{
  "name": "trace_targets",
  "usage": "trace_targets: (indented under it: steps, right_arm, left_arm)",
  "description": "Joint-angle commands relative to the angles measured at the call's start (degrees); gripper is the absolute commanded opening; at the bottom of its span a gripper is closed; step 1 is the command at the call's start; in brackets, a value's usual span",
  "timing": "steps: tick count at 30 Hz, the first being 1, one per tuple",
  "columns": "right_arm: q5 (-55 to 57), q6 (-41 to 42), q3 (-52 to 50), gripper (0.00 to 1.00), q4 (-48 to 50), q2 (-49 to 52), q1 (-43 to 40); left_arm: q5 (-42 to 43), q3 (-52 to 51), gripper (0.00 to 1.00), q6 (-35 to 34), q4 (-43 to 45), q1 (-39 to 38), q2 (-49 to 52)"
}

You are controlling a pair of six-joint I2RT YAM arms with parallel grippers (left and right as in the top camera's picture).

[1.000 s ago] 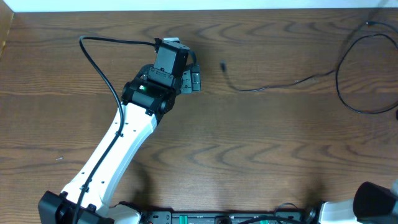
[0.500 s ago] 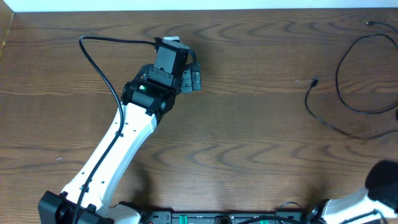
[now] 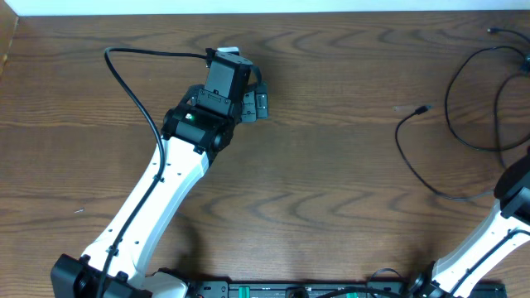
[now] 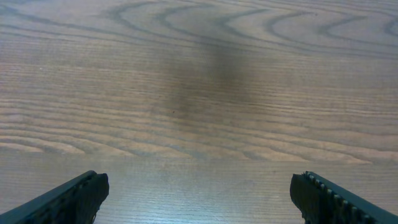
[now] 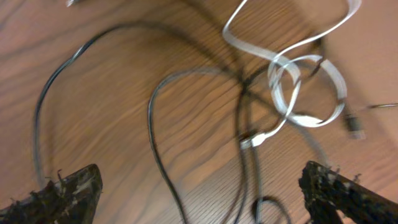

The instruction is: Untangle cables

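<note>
The thin black cable (image 3: 411,161) lies at the table's right, its near plug (image 3: 422,108) pointing to the back right and its loops (image 3: 464,124) running to the right edge. In the right wrist view this black cable (image 5: 155,130) curls over the wood and crosses the white cable (image 5: 292,87), which is coiled in a small loop with a plug (image 5: 252,141) at its end. My right gripper (image 5: 202,196) is open above them, its fingers wide apart with strands lying below the gap and nothing gripped. My left gripper (image 4: 199,193) is open over bare wood, far left of the cables (image 3: 263,106).
The left arm (image 3: 166,182) reaches diagonally across the table's left half, with its thick black cord (image 3: 132,83) arcing beside it. The right arm (image 3: 489,240) comes in at the lower right corner. A white strip (image 3: 248,7) borders the table's far edge.
The black cable's free end was dragged from mid-table to the right side and now lies curled there. The right arm came down at the lower right. The left arm has not moved.
</note>
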Motion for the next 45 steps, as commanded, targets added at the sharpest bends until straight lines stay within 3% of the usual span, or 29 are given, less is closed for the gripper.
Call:
trace_targets:
  steps: [1,15,18,29,37,45]
  right_arm:
    - [-8.0,-4.1,0.7,0.99,-2.8,-1.8,2.1]
    - [-17.8,-8.0,0.2,0.99,-25.5,-1.8,13.7]
    - [-18.0,-8.5,0.2,0.94,-28.7,-2.1,15.5]
    - [-18.3,-7.8,-1.4,0.9,-36.8,-6.7,18.2]
    - [-11.8,1.7,-17.0,0.88,-28.3,-6.7,22.5]
    - [-11.8,7.7,-28.6,0.75,-16.2,-6.7,26.0]
  left_arm:
    - [-0.8,0.3,1.0,-0.3,0.0,0.1,0.6]
    - [-0.8,0.3,1.0,-0.3,0.0,0.1,0.7]
    - [-0.8,0.3,1.0,-0.3,0.0,0.1,0.7]
    - [-0.8,0.3,1.0,-0.3,-1.8,0.1,0.7]
    - [-0.8,0.3,1.0,-0.3,-1.9,0.1,0.7]
    - [-0.8,0.3,1.0,-0.3,-1.7,0.1,0.7]
